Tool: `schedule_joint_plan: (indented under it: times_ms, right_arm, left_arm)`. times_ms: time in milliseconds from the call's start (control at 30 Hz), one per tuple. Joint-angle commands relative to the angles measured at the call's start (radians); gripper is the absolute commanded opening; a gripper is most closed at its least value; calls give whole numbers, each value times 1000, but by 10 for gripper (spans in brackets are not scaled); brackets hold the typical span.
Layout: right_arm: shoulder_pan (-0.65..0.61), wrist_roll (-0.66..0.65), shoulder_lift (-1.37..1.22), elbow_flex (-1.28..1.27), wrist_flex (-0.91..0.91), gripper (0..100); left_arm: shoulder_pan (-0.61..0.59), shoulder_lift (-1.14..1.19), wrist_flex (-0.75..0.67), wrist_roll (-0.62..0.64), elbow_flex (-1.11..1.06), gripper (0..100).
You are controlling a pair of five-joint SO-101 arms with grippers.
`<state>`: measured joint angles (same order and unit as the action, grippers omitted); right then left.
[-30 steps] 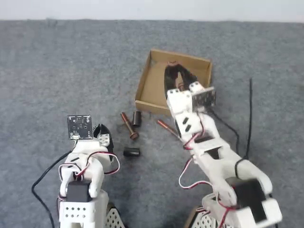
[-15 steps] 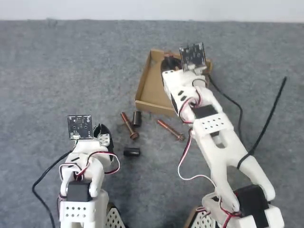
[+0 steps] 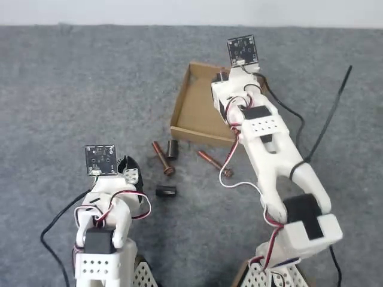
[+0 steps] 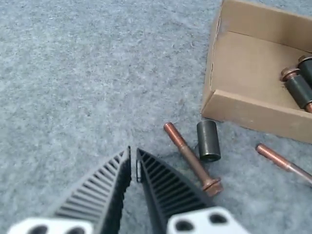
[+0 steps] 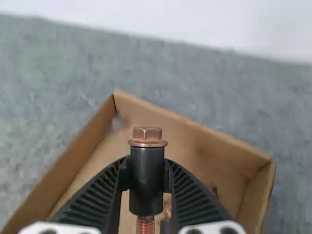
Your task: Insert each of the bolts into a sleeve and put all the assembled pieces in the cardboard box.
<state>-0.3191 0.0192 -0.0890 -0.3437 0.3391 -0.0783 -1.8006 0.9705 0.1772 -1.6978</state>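
While the right end effector (image 5: 146, 168) clamps an assembled bolt-and-sleeve (image 5: 146, 146) above the cardboard box (image 5: 229, 146), releasing seems next. A loose bolt (image 3: 162, 158) lies at the box's seven o'clock, and the left end effector (image 4: 133, 155) is together, empty.

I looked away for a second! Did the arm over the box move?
Yes. The right arm reached farther across the cardboard box, toward its far wall.

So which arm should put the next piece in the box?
Right. The right gripper holds a sleeved bolt above the cardboard box; the left gripper is shut and empty, away from the box.
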Motion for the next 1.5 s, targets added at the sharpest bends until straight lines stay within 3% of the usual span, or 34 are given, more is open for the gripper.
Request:
schedule_joint_plan:
  times_ms: [0,600,833,967,1167,1467]
  right_arm:
    - [7,2,-12,109,48,6]
    - [10,2,-265,258,231,7]
    - [7,2,-275,353,380,172]
    - [12,2,-259,377,397,147]
    - [12,8,-163,377,421,18]
    - [-48,11,35,377,766,6]
  left_arm:
    - [3,-15,-2,-11,13,14]
    - [3,-15,-2,-11,13,14]
    - [3,-15,-3,-11,13,14]
    - [3,-15,-3,-11,13,14]
    - [3,-15,-3,-12,13,14]
    - [3,-15,-3,-12,13,14]
